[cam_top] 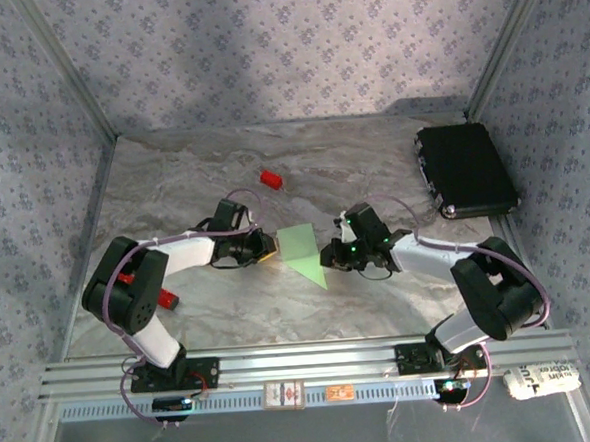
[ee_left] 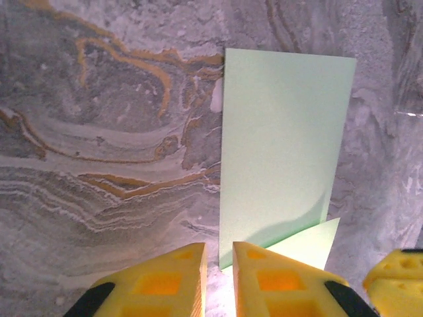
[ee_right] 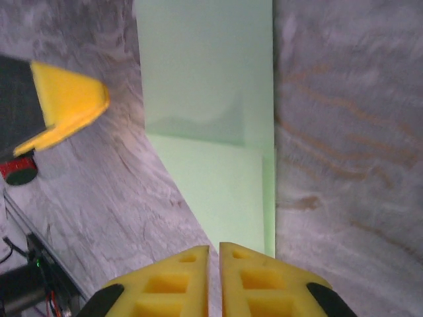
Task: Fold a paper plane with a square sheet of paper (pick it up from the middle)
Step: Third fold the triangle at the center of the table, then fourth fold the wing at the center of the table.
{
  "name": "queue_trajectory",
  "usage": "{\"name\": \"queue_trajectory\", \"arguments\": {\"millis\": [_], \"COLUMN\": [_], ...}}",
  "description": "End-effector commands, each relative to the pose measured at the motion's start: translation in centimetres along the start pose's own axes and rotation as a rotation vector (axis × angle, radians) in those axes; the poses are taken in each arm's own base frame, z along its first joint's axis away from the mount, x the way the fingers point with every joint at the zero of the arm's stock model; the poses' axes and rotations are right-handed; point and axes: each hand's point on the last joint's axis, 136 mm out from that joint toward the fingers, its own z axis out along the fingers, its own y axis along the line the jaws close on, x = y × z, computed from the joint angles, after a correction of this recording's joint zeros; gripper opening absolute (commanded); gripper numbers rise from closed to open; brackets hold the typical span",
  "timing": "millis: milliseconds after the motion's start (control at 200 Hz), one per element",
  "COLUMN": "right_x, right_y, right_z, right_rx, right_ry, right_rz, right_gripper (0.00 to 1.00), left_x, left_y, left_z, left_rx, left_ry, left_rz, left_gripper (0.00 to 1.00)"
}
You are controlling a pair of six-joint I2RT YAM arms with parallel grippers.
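Left gripper [ee_left: 219, 252]: yellow fingers nearly together with a thin slit between them, tips right at the left edge of the square sheet of paper [ee_left: 284, 145]. Can't tell if the edge sits inside the slit.

Right gripper [ee_right: 214, 251]: same, a narrow slit. The paper's lower end runs under or just past its right finger [ee_right: 264, 281]; contact unclear.

The paper is pale green, already folded, and lies on the marble table [cam_top: 372, 161]. Left wrist view: a tall rectangular panel with a small triangular flap poking out at its lower right. Right wrist view: overlapping layers with a crease line across the middle. Top view: the paper sits mid-table between the two grippers, wide at the far end and tapering to a point toward the near edge. The left gripper is at its left side, the right gripper at its right, both low over the table.

Small red block [cam_top: 270, 178] lies farther back, well apart from the paper. Black case [cam_top: 465, 168] is in the far right corner.
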Motion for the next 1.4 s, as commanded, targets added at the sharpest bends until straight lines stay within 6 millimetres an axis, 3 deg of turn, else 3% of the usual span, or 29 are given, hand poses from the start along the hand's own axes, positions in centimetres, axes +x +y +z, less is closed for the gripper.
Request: {"name": "queue_trajectory", "arguments": {"millis": [0, 155, 550, 850, 1209, 1394], "right_x": [-1.1, -2.4, -2.6, -2.7, -2.8, -3.0], "right_y": [-0.8, 0.0, -0.9, -0.7, -0.9, -0.7], "right_z": [-0.5, 0.1, 2.6, 2.5, 1.7, 1.2], "right_rx": [0.062, 0.043, 0.061, 0.035, 0.021, 0.007], "right_ry": [-0.028, -0.024, 0.045, 0.043, 0.020, 0.004], "right_rz": [-0.010, -0.026, -0.010, -0.008, -0.007, -0.010], "right_gripper": [0.21, 0.30, 0.30, 0.15, 0.04, 0.03], "left_x": [-0.4, -0.4, -0.1, -0.3, -0.3, -0.5], "left_y": [-1.6, -2.2, -2.1, -2.2, -2.2, -2.5], "left_z": [-0.9, -0.5, 0.1, 0.2, 0.2, 0.2], "left_rx": [0.070, 0.120, 0.153, 0.154, 0.158, 0.168], "left_ry": [0.001, 0.024, 0.055, 0.058, 0.062, 0.060], "left_rz": [0.004, -0.012, -0.049, -0.057, -0.066, -0.069], "left_gripper": [0.22, 0.28, 0.33, 0.34, 0.36, 0.48]}}
